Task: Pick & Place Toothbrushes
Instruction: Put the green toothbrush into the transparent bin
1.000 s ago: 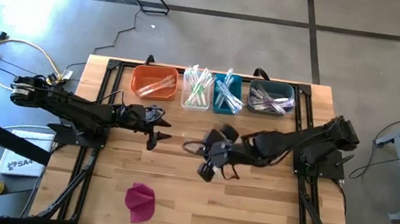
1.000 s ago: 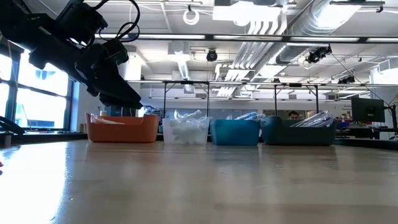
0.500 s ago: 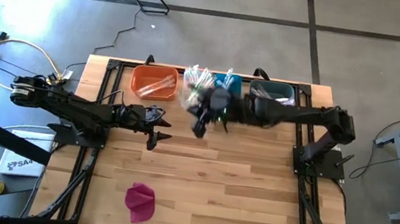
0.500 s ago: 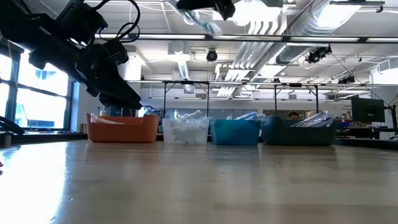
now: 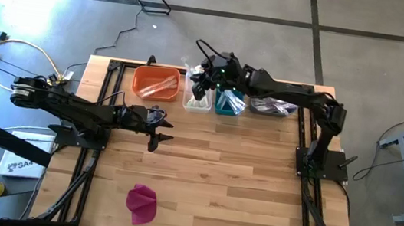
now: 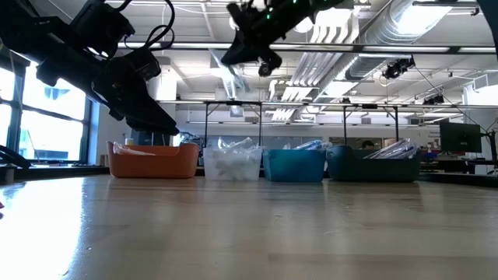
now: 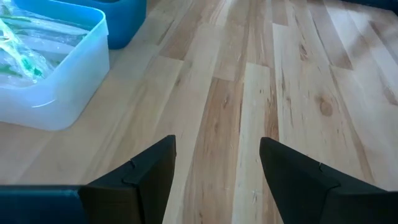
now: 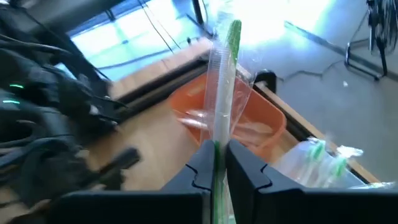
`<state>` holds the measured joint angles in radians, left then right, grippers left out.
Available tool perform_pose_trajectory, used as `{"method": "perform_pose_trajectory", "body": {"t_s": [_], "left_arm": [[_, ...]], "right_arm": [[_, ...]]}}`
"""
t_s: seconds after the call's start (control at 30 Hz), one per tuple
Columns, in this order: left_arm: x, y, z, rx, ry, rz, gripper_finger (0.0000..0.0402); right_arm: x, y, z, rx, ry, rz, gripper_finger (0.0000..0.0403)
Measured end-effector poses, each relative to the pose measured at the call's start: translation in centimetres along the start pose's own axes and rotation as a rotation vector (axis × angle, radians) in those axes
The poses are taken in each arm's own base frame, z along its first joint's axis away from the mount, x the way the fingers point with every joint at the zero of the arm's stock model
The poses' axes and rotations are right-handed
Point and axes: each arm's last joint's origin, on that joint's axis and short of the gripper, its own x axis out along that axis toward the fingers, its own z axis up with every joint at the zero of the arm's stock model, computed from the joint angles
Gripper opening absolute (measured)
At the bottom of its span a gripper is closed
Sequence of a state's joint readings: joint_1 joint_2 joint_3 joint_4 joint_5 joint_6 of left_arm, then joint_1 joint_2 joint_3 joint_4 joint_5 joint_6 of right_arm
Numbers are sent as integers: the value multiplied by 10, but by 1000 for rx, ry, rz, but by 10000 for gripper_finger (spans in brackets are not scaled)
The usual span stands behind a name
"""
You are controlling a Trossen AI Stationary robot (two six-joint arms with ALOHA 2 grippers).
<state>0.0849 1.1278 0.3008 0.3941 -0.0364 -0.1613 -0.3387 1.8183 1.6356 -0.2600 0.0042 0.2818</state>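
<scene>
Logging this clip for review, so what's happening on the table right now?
The right gripper is shut on a green-handled toothbrush in a clear wrapper, held high over the clear bin at the far edge of the table. That bin already holds green toothbrushes; beside it stand an orange bin, a teal bin and a dark bin. The left gripper waits open, low over bare wood.

— How many boxes are on your table?

— I count four in one row. I have two arms. There is one pink cloth. My right claw holds one toothbrush.
</scene>
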Motion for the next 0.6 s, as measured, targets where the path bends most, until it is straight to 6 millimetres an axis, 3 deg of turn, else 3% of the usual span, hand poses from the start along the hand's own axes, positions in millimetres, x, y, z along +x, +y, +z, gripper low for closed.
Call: {"method": "perform_pose_trajectory", "body": {"t_s": [0.37, 0.6], "left_arm": [[0, 0, 0, 86, -4, 1, 228], [0, 0, 1, 135, -6, 2, 228]], "right_arm": [[59, -70, -27, 47, 67, -101, 14], [87, -100, -47, 100, 102, -80, 14]]}}
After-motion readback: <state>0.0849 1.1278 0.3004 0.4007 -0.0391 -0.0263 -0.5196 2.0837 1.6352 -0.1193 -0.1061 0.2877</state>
